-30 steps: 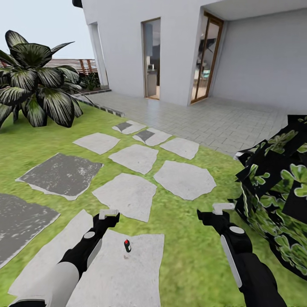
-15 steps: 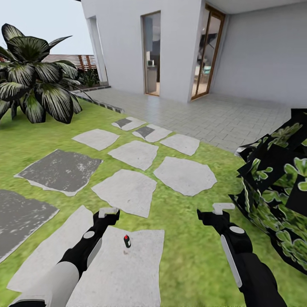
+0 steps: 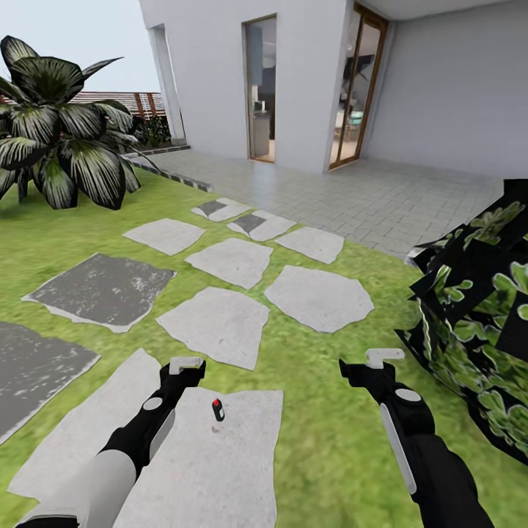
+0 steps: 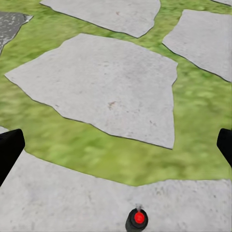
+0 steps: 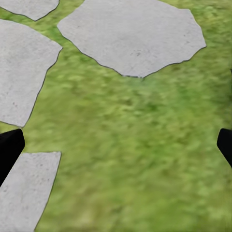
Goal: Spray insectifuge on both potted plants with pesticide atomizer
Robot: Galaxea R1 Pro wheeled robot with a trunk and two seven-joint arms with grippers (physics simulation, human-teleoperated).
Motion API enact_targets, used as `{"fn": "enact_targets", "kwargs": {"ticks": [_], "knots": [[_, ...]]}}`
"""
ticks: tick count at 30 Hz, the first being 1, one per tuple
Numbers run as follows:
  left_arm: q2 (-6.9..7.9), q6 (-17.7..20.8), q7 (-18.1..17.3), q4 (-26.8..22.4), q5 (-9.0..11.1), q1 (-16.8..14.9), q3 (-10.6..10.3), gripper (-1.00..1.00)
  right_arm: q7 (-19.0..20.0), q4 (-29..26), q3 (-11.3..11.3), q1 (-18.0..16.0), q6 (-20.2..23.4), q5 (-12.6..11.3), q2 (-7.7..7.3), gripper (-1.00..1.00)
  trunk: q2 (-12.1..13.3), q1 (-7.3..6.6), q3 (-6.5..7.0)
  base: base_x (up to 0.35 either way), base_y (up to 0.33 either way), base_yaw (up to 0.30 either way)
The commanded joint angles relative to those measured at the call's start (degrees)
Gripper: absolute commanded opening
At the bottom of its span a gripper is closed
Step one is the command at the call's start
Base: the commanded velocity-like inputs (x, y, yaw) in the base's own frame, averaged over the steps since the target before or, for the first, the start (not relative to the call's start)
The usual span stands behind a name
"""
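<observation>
The pesticide atomizer is in view, but the two potted plants are not. My left gripper (image 3: pixel 187 364) hangs open over a pale stepping stone (image 3: pixel 213 458), its black fingers (image 4: pixel 9 151) wide apart with nothing between them. My right gripper (image 3: pixel 381 358) is also open, held over the green lawn (image 5: pixel 130 145) with nothing in it. The atomizer, a small black bottle with a red top (image 3: pixel 218 409), stands on the stone just right of my left gripper, and it appears again in the left wrist view (image 4: pixel 138 220).
Several flat stepping stones (image 3: pixel 216 323) lead across the lawn to a grey paved terrace (image 3: pixel 381 202) and a white house with glass doors (image 3: pixel 356 88). A big striped plant (image 3: pixel 55 150) stands far left. A dark leafy shrub (image 3: pixel 480 323) crowds my right arm.
The whole picture has shifted slightly, so the camera has moved a little forward. Both arms hold the same pose and both grippers stay open.
</observation>
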Motion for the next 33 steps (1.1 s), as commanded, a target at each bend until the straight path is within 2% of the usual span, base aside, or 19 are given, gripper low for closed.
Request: {"fn": "enact_targets", "kwargs": {"ticks": [1,21,30,33], "knots": [[-0.03,-0.18,-0.06,0.05,0.03,-0.04,0.09,1.0,0.08,-0.2,-0.13,-0.04,0.31,0.2,-0.03,1.0,-0.44,0.22,-0.29,0.0,0.0,0.0],[-0.02,-0.18,-0.06,0.05,0.03,-0.04,0.12,1.0,0.09,-0.08,0.0,0.01,0.31,0.2,-0.1,1.0,-8.46,4.61,-5.63,0.0,0.0,0.0],[-0.03,-0.18,-0.02,0.05,-0.13,-0.04,-0.01,1.0,0.03,-0.14,0.01,-0.01,0.31,0.2,-0.1,1.0,-12.07,6.59,-7.36,0.0,0.0,0.0],[-0.03,-0.18,0.15,0.05,-0.22,-0.04,-0.07,1.0,0.02,-0.14,-0.02,-0.01,0.31,0.23,-0.1,1.0,-12.07,6.59,-7.36,0.0,0.0,0.0]]}}
